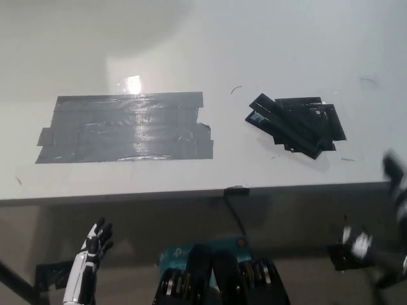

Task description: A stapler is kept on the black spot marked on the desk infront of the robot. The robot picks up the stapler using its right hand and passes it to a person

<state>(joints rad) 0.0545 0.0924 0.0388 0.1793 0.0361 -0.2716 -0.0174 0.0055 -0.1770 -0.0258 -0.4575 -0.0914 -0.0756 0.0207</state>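
- White desk (267,57) is filling the upper part of the head view, its near edge running across the picture just below the middle.
- Stapler (285,128), black, is lying on the black spot (324,121), a patch of black tape strips toward the right end of the desk, close to the near edge. It is sitting at a slant, one end pointing to the far left, the other toward the near edge.
- Black on black, so the stapler's exact outline is hard to make out.
- Nothing is touching the stapler; both hands are well apart from it.
- Grey tape patch (124,127), large and shiny, is lying on the left half of the desk, reaching near the near edge, with a light glare showing at its far edge.
- Left hand (95,244), white with dark fingertips, is resting low at the lower left, below the desk's near edge, fingers spread apart and pointing up, holding nothing.
- Right hand (365,249), black, is showing at the lower right, reaching up past the desk's near edge; it is blurred and partly cut by the picture edge, so cannot tell if its fingers are spread or closed.
- A dark cable (236,213) is hanging down from the middle of the near edge.
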